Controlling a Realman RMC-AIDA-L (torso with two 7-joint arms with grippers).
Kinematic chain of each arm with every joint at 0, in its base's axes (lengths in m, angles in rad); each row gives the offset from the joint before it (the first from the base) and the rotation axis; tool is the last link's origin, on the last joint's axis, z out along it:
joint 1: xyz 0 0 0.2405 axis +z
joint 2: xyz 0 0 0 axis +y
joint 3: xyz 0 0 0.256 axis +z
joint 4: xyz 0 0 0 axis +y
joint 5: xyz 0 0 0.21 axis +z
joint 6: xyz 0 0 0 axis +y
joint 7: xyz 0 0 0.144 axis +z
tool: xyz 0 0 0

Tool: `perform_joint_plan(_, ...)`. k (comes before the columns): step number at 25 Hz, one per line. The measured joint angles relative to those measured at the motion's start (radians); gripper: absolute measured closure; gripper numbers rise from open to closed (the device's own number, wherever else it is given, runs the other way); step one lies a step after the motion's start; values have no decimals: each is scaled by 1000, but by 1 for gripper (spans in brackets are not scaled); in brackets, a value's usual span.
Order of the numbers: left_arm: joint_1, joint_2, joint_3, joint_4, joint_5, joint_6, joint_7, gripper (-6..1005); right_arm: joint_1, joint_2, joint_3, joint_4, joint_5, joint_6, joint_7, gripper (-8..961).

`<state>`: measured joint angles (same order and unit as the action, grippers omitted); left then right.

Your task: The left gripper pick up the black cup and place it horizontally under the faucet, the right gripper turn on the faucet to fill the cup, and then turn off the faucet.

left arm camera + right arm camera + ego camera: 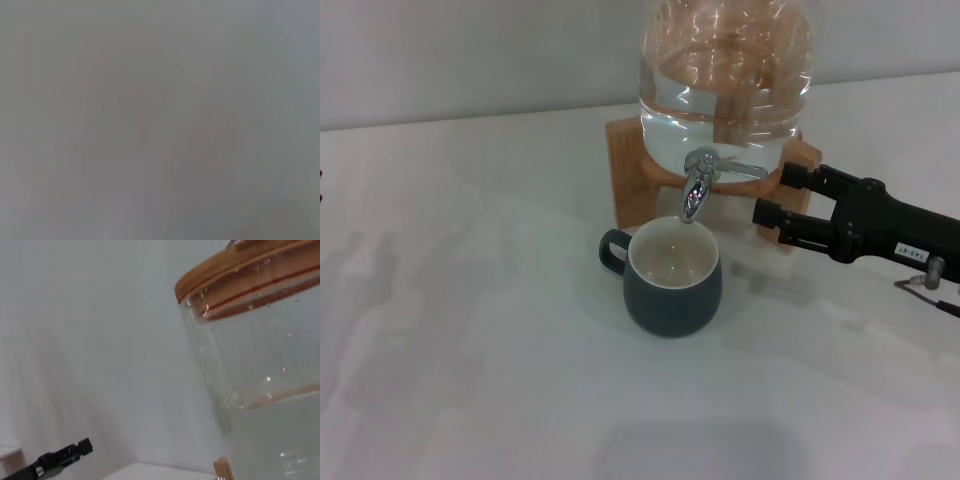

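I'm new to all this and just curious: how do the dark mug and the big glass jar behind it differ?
The black cup is small, opaque and dark grey with a cream inside; the glass jar is far larger and clear. The cup stands directly on the table, while the jar sits raised on a wooden stand. The cup looks nearly empty; the jar holds water. Both stand upright, in line with the faucet.

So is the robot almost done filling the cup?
Not yet. The black cup already stands upright under the faucet, so placing looks done. In hand: the right gripper, open, sits beside the faucet's lever without touching it. No water stream shows. Turning on, filling and turning off remain. The left gripper is off to the left.
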<state>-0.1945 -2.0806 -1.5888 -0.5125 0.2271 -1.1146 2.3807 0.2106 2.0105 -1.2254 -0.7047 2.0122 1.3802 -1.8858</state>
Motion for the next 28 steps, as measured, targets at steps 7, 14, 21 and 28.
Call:
perform_joint_plan(7, -1, 1, -4, 8, 0, 0, 0, 601, 10, 1, -9, -3, 21, 6, 3, 108)
perform_joint_plan(14, -2, 1, -7, 9, 0, -1, 0, 601, 25, 0, -70, -6, 53, 3, -1, 110)
perform_joint_plan(21, -7, 1, -8, 24, -4, 0, 1, 601, 28, 0, -84, -6, 52, 27, 3, 110)
perform_joint_plan(28, -12, 1, -8, 25, -2, 4, 3, 601, 23, -1, -83, -1, 53, 47, 3, 110)
